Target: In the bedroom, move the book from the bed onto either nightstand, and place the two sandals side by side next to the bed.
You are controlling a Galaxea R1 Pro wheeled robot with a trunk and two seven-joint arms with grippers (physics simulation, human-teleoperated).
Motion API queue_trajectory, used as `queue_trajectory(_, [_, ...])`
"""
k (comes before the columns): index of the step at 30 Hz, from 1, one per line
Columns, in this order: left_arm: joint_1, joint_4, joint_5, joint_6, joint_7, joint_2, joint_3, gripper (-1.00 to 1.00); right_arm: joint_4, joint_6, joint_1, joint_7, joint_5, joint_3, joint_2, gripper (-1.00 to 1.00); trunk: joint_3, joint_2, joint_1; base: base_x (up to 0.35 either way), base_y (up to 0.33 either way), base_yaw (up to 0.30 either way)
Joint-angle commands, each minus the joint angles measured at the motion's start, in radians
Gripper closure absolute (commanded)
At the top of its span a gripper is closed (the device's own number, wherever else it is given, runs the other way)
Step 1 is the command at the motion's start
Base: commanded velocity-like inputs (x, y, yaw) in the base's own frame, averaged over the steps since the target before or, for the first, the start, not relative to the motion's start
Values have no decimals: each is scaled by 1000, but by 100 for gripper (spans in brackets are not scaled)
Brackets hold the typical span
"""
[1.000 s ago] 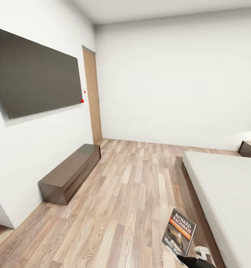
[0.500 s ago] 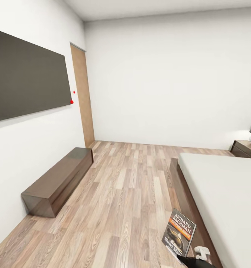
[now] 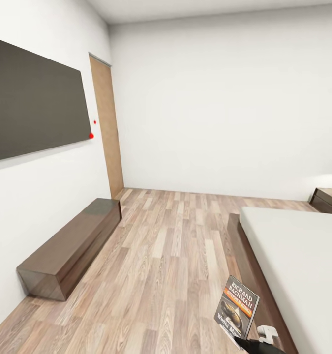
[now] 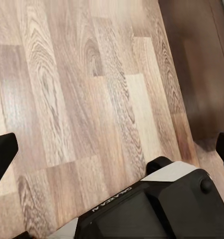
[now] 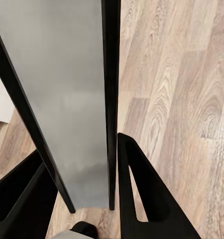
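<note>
The book [image 3: 237, 310], dark with an orange band and white "Richard Bachman" lettering, stands upright low in the head view, with my right gripper [image 3: 240, 339] shut on its lower edge. In the right wrist view the book [image 5: 67, 89] runs edge-on between the two black fingers [image 5: 142, 199] of that gripper [image 5: 87, 194]. The bed [image 3: 293, 255] with its grey-beige mattress lies just right of the book. A nightstand [image 3: 328, 200] stands at the bed's far corner. My left gripper [image 4: 113, 152] hangs open over the wood floor. A bit of a blue sandal shows at the right edge of the left wrist view.
A long low dark cabinet [image 3: 70, 246] lies along the left wall under a wall screen [image 3: 33, 98]. A tan door [image 3: 106, 128] stands in the far left corner. Wood floor [image 3: 175, 246] stretches between cabinet and bed. The robot's base [image 4: 152, 209] shows below the left gripper.
The head view has shifted: the cabinet, the screen and the door have slid leftward in the picture, and the bed and nightstand have hardly shifted. The book stays held in the right gripper.
</note>
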Motion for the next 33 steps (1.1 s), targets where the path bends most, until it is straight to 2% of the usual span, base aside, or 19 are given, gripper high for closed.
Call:
queue_trajectory(1, [21,0,-11,-7,-1,-8,8,-100,-1,7,-1,1,-13,6,-1,100,-1,-1,1,292,0,0])
queue_trajectory(3, [85,-1,-13,-11,-1,-15,8,-100,-1,7,-1,2,-13,6,-1,100,-1,-1,1,276,0,0])
queue_trajectory(4, [99,-2,-13,-11,-1,-17,8,-100,-1,7,-1,2,-13,6,-1,100,-1,-1,1,248,0,0])
queue_trajectory(7, [111,-2,-13,-12,-1,-35,8,-100,-1,7,-1,2,-13,6,-1,100,-1,-1,1,231,0,0])
queue_trajectory(8, [113,-3,-12,-14,-1,-53,8,-100,-2,7,-1,2,-13,6,-1,100,-1,-1,1,206,0,0])
queue_trajectory(12, [115,-4,-9,-39,-6,-60,12,-100,-2,7,-1,2,-13,6,-1,100,-1,-1,1,181,0,0])
queue_trajectory(15, [115,-4,-8,-70,-12,-60,14,-100,-2,7,-1,3,-13,6,-1,100,-1,-1,1,106,0,0])
queue_trajectory(20, [114,-11,-7,-79,-15,-54,16,-100,-2,7,-1,3,-13,6,-1,100,-1,-1,1,25,0,0])
queue_trajectory(29, [114,-121,0,-77,-22,-34,23,-100,-2,7,-1,3,-13,6,-1,100,-1,-1,1,60,0,0])
queue_trajectory(31, [114,-138,0,-76,-61,-34,23,-100,-2,7,-1,3,-13,6,-1,100,-1,-1,1,126,0,0])
queue_trajectory(32, [114,-146,0,-75,-120,-34,24,-100,-2,7,-1,3,-13,6,-1,100,-1,-1,1,130,0,0])
queue_trajectory(33, [113,-151,0,-74,-142,-34,24,-100,-1,7,-1,3,-13,6,-1,100,-1,-1,1,131,0,0])
